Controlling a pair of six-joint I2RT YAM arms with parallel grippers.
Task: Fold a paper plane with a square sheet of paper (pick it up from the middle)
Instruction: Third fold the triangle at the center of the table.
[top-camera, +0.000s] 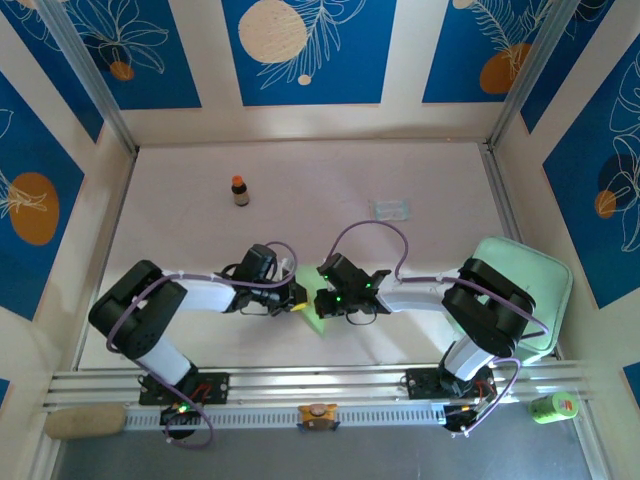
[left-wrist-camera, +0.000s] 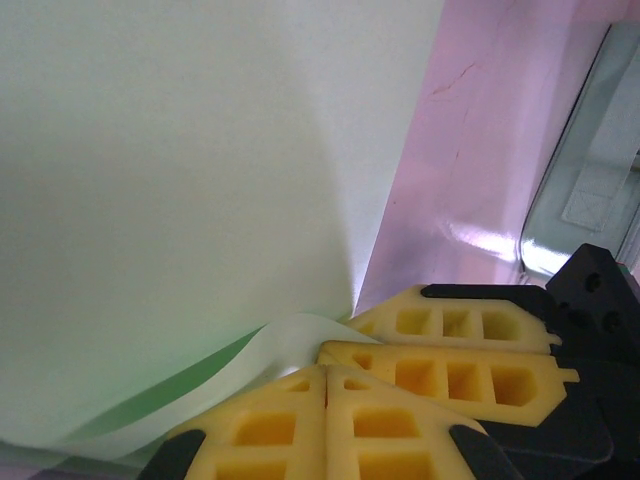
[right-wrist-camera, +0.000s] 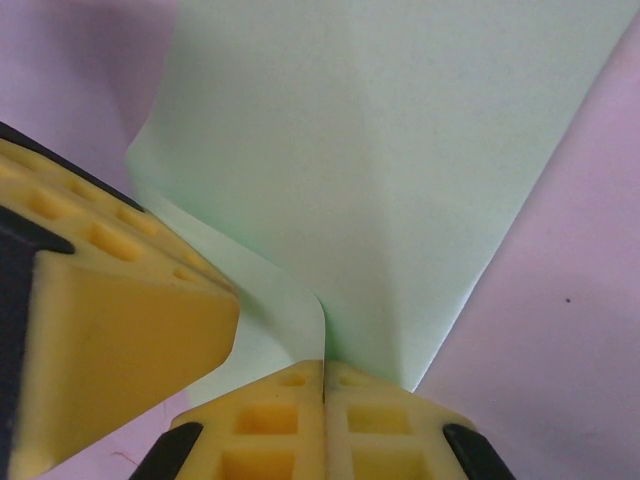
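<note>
The square sheet of paper (top-camera: 322, 308) is pale green and lies on the table in front of the arms, between the two grippers. My right gripper (top-camera: 322, 296) is shut on it. In the right wrist view a curled flap of the sheet (right-wrist-camera: 400, 150) runs into the seam at the gripper's tips (right-wrist-camera: 325, 365). My left gripper (top-camera: 300, 298) is shut too. In the left wrist view its tips (left-wrist-camera: 327, 370) rest against that raised flap of the sheet (left-wrist-camera: 180, 180), beside the right fingers (left-wrist-camera: 450, 375). The paper most likely runs into the left seam. The paper plane is still being made from this sheet.
A small brown bottle (top-camera: 240, 190) with an orange cap stands at the back left. A clear packet (top-camera: 390, 209) lies at the back right. A mint green tray (top-camera: 535, 270) sits at the right behind the right arm. Walls close in the table on three sides.
</note>
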